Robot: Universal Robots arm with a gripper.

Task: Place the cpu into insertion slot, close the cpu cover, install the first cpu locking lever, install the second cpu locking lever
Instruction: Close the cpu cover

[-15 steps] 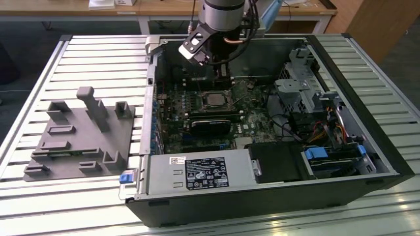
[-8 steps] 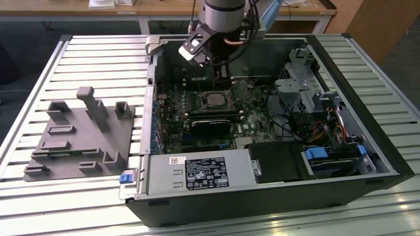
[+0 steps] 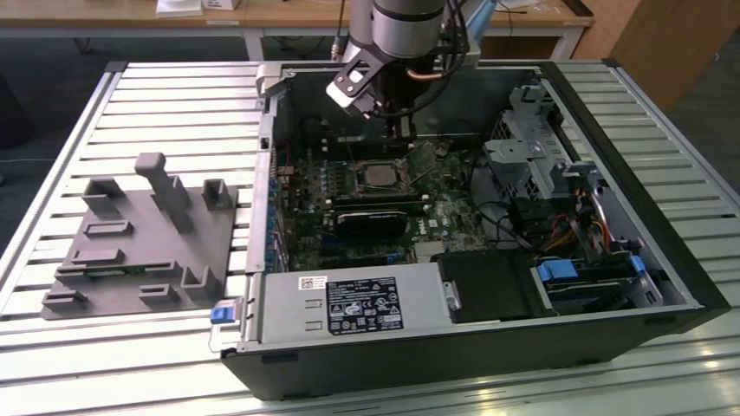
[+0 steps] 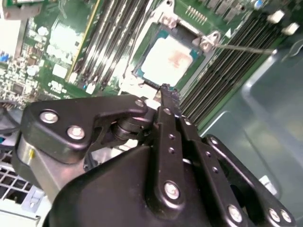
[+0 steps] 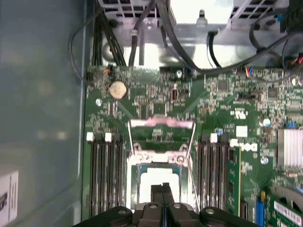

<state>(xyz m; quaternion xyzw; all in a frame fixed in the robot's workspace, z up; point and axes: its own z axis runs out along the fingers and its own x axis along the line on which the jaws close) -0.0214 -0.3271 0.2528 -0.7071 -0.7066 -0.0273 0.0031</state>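
One cpu [image 4: 170, 59], a small flat square with a pale silvery top edged in green, lies in one insertion slot [image 5: 156, 158], at 12 o'clock of one long black card [image 3: 376, 217] in the exterior view, with one clenched gripper [image 4: 165, 90] close over it.

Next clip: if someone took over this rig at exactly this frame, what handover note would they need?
The gripper has its jaws shut with nothing between them. Its tip is poised just over the near edge of the cpu.
The cpu lies seated in the insertion slot.
In the first wrist view, the cpu cover appears tilted up beyond the slot, not closed.
One thin locking lever sticks out sideways from the slot and looks unlatched.
Done: cpu placed. Not yet done: cover closed, both levers installed.
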